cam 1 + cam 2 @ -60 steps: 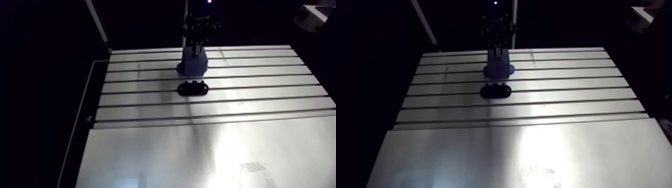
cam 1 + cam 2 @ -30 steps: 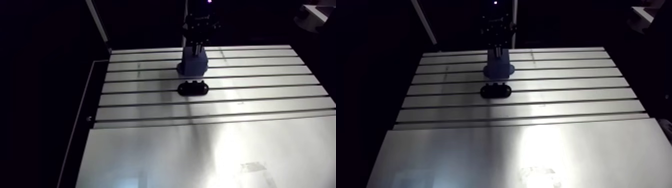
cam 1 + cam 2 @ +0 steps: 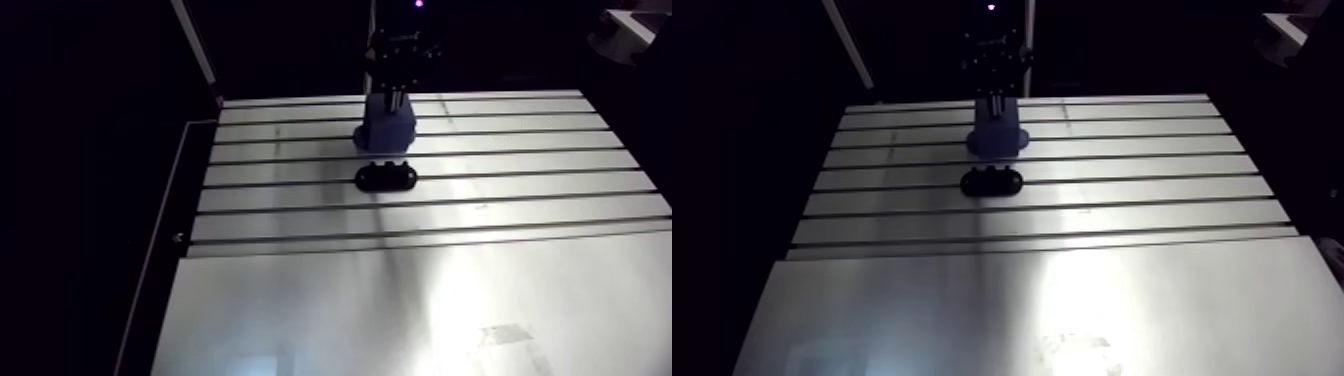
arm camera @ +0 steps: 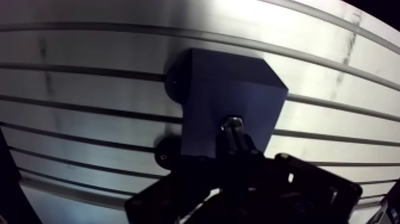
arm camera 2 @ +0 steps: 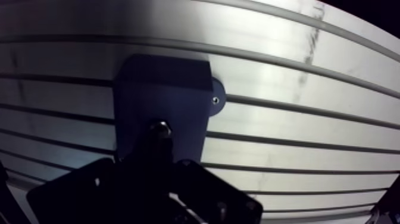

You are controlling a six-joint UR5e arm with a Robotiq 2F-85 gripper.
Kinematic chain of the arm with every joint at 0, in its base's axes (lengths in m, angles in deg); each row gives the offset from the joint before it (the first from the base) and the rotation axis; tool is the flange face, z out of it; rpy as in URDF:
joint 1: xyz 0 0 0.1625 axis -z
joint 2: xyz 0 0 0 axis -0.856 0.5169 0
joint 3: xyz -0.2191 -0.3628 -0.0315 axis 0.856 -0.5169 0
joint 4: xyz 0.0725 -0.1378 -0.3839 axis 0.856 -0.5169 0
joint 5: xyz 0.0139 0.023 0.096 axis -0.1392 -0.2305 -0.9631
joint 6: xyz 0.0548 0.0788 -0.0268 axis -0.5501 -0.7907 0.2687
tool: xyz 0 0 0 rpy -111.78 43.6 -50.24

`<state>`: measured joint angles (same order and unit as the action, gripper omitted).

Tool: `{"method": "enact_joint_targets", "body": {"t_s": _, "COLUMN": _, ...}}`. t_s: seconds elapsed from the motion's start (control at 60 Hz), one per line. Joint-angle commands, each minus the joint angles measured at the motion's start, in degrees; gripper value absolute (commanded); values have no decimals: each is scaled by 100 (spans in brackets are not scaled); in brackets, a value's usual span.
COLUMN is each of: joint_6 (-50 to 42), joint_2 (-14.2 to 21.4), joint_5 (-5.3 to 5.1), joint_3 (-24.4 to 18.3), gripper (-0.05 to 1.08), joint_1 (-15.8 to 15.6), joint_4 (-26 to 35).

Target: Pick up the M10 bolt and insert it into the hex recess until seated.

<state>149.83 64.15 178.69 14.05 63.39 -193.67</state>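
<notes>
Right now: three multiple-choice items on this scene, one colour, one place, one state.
1. The block is: A red; B blue; C white.
2. The black holder lies: A atop the block; B on the table, apart from the block; C off the table.
3. The bolt is: A flat on the table; B in the holder; C end-on over the block, under the end effector.
B, blue in both views; B, a slot runs between them; C, the wrist view shows it.

Gripper (image 3: pixel 398 98) hasn't moved vs. earlier (nor anything else).
</notes>
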Motion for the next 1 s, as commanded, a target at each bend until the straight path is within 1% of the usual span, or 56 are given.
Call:
{"method": "enact_joint_targets", "body": {"t_s": 0.017, "joint_6": 3, "joint_2": -1, "joint_5": 8, "joint_3": 32, "gripper": 103, "joint_1": 5, "joint_4": 1}}
{"method": "enact_joint_targets", "body": {"t_s": 0.333, "joint_6": 12, "joint_2": -1, "joint_5": 8, "joint_3": 32, "gripper": 103, "joint_1": 5, "joint_4": 1}}
{"method": "enact_joint_targets", "body": {"t_s": 0.75, "joint_6": 12, "joint_2": 8, "joint_5": -19, "joint_3": -19, "gripper": 103, "joint_1": 5, "joint_4": 17}}
{"method": "enact_joint_targets", "body": {"t_s": 1.0, "joint_6": 12, "joint_2": 61, "joint_5": -19, "joint_3": -21, "gripper": 103, "joint_1": -4, "joint_4": 18}}
